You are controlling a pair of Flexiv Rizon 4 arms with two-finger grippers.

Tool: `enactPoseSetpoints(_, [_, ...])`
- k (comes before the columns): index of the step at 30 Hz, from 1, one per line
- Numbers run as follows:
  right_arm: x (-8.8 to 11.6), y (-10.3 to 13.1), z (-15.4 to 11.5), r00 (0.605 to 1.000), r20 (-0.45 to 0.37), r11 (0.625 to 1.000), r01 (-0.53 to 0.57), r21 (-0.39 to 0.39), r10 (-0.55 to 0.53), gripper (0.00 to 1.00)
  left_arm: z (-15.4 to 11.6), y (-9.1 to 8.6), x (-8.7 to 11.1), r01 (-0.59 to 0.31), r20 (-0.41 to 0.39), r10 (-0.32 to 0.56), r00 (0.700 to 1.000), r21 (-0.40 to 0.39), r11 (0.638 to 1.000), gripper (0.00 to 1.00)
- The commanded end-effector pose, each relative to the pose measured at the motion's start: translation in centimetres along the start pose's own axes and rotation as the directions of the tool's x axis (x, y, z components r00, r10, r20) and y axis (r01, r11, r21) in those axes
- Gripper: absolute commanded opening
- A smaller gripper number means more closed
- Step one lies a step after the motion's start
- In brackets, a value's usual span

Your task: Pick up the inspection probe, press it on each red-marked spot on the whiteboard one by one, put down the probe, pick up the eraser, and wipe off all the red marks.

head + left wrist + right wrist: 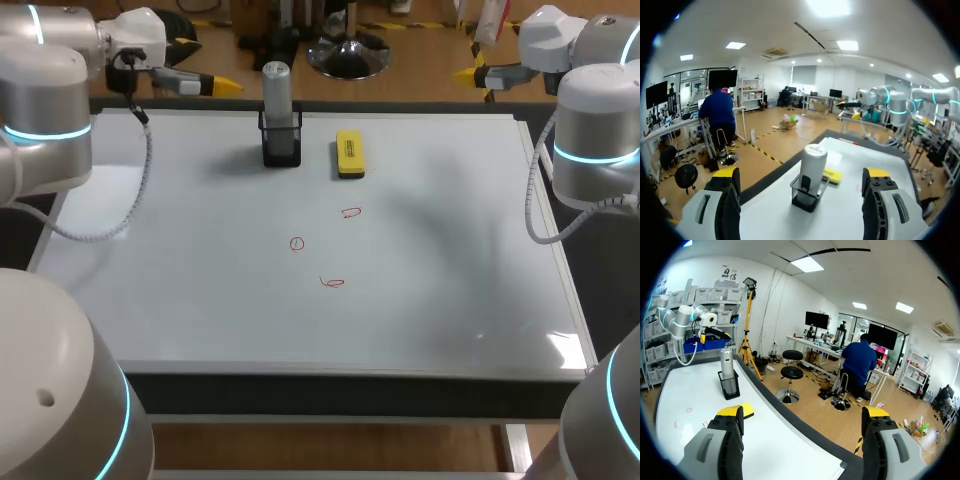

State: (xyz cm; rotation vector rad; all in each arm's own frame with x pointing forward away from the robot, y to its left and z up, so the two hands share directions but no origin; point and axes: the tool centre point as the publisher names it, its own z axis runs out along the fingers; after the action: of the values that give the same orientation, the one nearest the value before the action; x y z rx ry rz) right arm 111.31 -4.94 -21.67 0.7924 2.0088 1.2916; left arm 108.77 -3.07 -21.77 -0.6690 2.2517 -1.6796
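Note:
The inspection probe (277,95), a silver cylinder, stands upright in a black mesh holder (281,145) at the back of the whiteboard (180,300). Just right of the holder lies the yellow eraser (349,154). Three red marks (350,212) (297,243) (332,283) sit near the board's middle. My left gripper (215,84) hovers open off the back left edge. In its wrist view, the left gripper (801,176) has the probe (812,162) well ahead of it. My right gripper (472,75) is open beyond the back right corner. Its own view shows the right gripper (802,412) empty, with the probe (727,362) and eraser (746,410) far off.
The whiteboard covers nearly the whole table, with a dark frame along its front edge (330,385). Cables (140,190) hang from the left arm over the board's left side, and another (535,200) hangs at the right edge.

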Motion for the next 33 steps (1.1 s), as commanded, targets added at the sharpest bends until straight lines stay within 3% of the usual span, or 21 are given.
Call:
enactPoseSetpoints(1, [0.0, 0.0, 0.0, 1.0, -0.001, 1.0, 0.0, 0.001, 0.0, 1.0, 1.3, 0.2, -0.6, -0.014, -0.05, 0.015, 0.999, 0.013, 1.0, 1.0])
enactPoseSetpoints(15, [0.0, 0.0, 0.0, 1.0, -0.001, 1.0, 0.0, 0.001, 0.0, 1.0, 3.5, 0.6, -0.9, -0.095, -0.161, 0.098, 0.982, 0.024, 0.995, 1.0])
enactPoseSetpoints(33, [0.0, 0.0, 0.0, 1.0, -0.001, 1.0, 0.0, 0.001, 0.0, 1.0, 6.9, 1.1, 0.0, -0.064, -0.293, 0.083, 0.952, 0.073, 0.995, 1.0])
